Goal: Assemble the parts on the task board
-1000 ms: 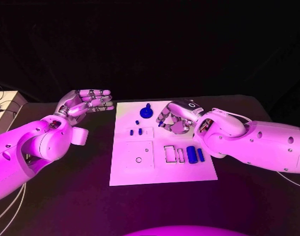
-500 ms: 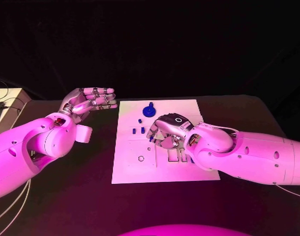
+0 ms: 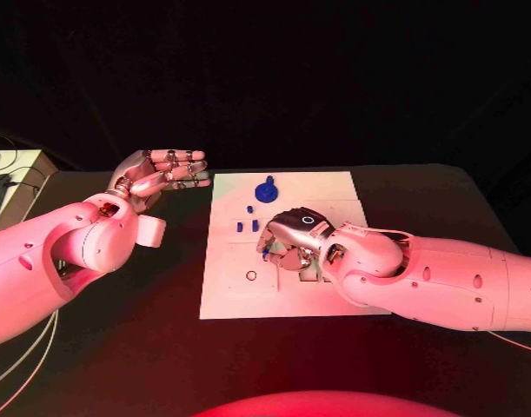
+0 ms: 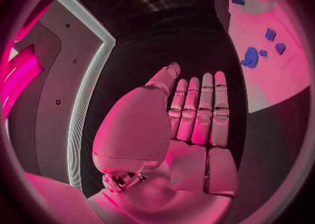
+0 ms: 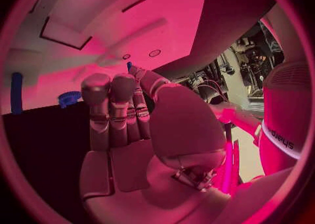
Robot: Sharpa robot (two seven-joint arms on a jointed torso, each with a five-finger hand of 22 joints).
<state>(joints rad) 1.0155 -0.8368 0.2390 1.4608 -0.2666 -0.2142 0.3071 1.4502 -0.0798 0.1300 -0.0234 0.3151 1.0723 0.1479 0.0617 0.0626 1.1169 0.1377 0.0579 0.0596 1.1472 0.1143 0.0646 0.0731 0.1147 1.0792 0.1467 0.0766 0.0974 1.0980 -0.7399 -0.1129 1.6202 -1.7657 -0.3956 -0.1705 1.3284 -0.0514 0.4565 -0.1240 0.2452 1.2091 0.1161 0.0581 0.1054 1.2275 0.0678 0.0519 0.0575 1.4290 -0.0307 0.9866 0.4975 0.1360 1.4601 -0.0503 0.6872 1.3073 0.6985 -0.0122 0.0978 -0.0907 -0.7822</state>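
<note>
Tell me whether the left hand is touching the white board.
Apart. The head view shows the left hand raised beside the board, with dark table between its fingertips and the board's edge.

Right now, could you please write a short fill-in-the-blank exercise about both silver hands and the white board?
1. The right hand is over the white ____.
2. The left hand hovers off the white task board, holding ____.
3. The round blue part lies near the board's ____ edge.

Missing words: task board; nothing; far
</note>
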